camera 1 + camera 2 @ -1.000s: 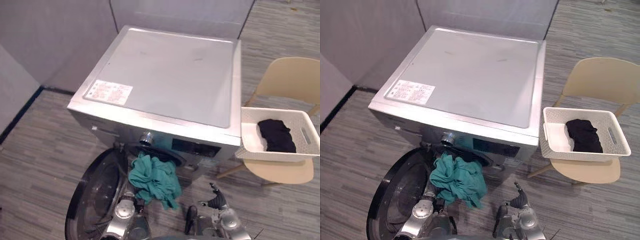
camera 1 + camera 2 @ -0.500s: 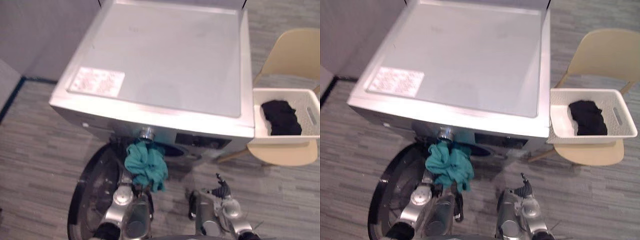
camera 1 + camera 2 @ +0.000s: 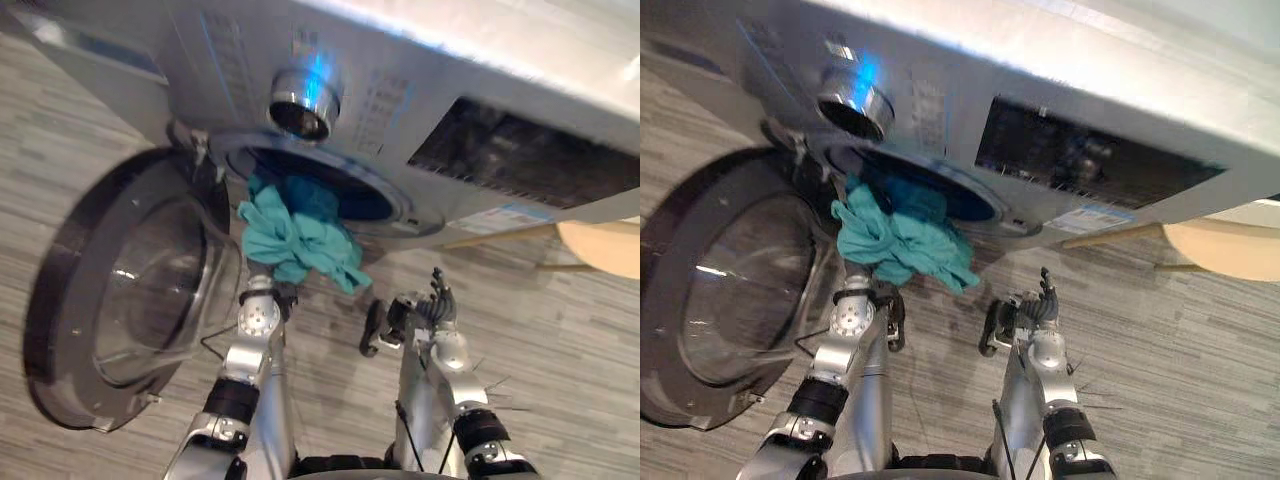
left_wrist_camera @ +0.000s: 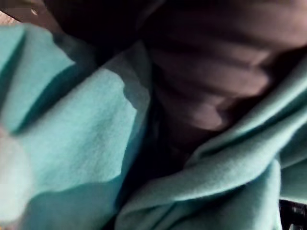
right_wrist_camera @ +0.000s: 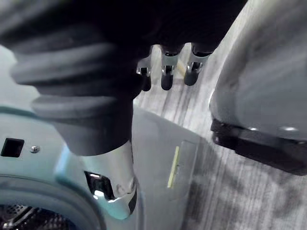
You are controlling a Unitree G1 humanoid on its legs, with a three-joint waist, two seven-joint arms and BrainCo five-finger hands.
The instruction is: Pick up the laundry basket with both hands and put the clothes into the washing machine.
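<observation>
The silver washing machine (image 3: 390, 100) stands over the grey plank floor (image 3: 560, 340), its front facing down toward the camera. A dark display panel (image 3: 520, 150) sits on the right of its front and a chrome dial (image 3: 305, 100) sits above the drum opening. The round glass door (image 3: 130, 290) is swung fully open to the machine's left side. At the right edge, past the machine's front corner, shows part of a beige chair seat (image 3: 600, 248).

A teal garment (image 3: 295, 238) lies bunched over the lower rim of the drum opening, partly inside the drum and partly hanging down in front of it.

The left arm reaches up to the hanging part of the garment. In the left wrist view the left hand (image 4: 206, 96) is wrapped in teal cloth with its fingers hidden, but they are closed and grip it.

The right hand (image 3: 432, 300) is raised below the opening's right side, apart from the garment. Its fingers (image 5: 165, 76) hang loosely extended and its thumb (image 5: 122, 187) is spread away, holding nothing.
</observation>
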